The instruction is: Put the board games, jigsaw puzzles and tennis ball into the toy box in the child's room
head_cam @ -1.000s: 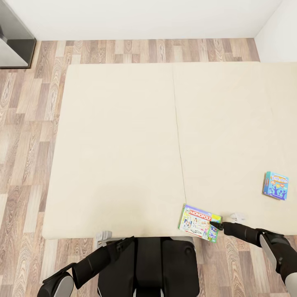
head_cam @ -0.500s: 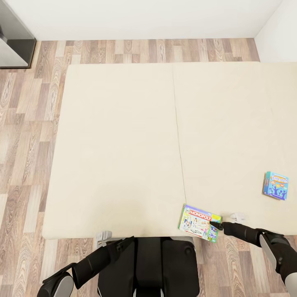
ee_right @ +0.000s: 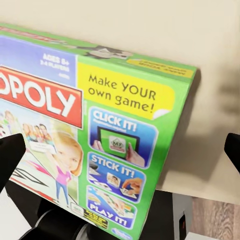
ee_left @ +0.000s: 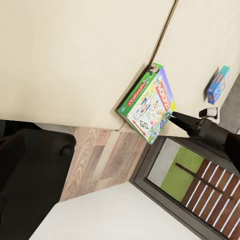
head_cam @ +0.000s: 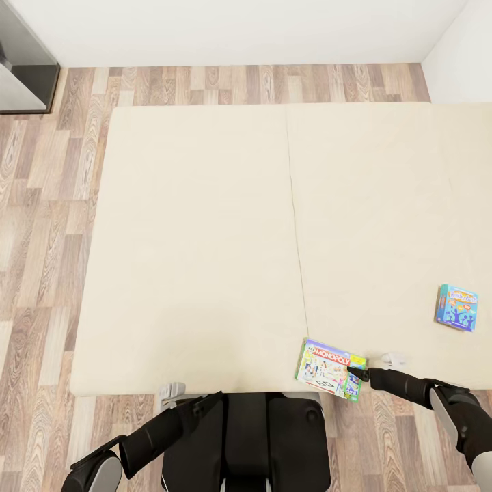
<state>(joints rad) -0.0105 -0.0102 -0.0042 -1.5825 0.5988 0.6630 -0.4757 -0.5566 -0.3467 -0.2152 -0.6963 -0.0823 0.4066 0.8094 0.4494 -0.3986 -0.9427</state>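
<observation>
Nothing has moved: right gripper (head_cam: 361, 374), fingers spread, still flanks the MONOPOLY box (head_cam: 331, 369) overhanging the bed's (head_cam: 205, 239) near edge; left gripper's state unclear.

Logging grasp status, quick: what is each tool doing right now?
Left tool: cannot be told.
Right tool: open, straddling the Monopoly box corner, not gripping.
</observation>
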